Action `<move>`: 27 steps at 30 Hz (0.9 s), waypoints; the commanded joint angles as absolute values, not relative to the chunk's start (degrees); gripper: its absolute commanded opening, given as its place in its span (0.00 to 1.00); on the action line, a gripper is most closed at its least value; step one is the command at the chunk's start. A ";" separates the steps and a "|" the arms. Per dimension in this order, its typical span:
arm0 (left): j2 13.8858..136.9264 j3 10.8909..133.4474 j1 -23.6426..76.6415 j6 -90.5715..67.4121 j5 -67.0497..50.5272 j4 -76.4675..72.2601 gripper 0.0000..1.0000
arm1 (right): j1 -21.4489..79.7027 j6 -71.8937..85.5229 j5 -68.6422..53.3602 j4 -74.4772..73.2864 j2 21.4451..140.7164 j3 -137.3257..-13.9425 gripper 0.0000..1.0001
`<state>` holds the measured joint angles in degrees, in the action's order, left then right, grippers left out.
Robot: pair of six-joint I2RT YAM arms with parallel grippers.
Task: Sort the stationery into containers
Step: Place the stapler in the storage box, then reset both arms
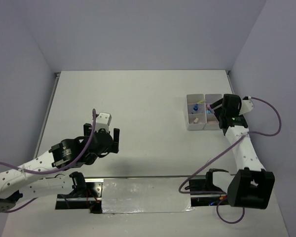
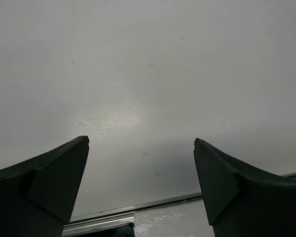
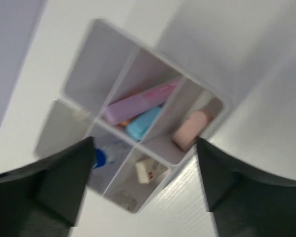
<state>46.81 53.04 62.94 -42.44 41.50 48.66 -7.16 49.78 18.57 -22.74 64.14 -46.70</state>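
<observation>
At seven o'clock, the left claw [image 2: 141, 143] is hovering spread over bare tabletop [image 1: 148, 98]. Toward two o'clock, the right claw [image 3: 145, 145] is hanging spread above the containers [image 3: 138, 47], which are holding a purple marker [image 3: 138, 101], a blue marker [image 3: 143, 123] and a pink eraser [image 3: 190, 131].

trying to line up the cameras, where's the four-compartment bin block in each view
top external: the bin block sits right of centre, on the table.
left wrist: not in it; only bare table between the open left fingers.
right wrist: centre of frame, seen from above between the right fingers.
shared landmark: the blue-capped tube inside one compartment.
</observation>
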 commanded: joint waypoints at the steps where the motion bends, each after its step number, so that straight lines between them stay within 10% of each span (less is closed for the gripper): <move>1: 47.98 58.60 62.67 -47.45 49.46 53.85 0.99 | -6.86 33.20 8.14 -15.23 54.53 -49.22 0.99; 11: 52.46 69.95 32.45 -32.18 35.59 43.14 0.99 | 9.66 15.47 9.49 -31.36 32.88 -58.42 1.00; 27: 26.48 58.02 31.99 -29.18 44.22 43.70 0.99 | 14.59 9.23 8.09 -55.46 16.00 -69.09 1.00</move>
<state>29.61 62.15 32.25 -31.92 45.15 47.27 14.28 10.94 8.14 -51.11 17.65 -68.40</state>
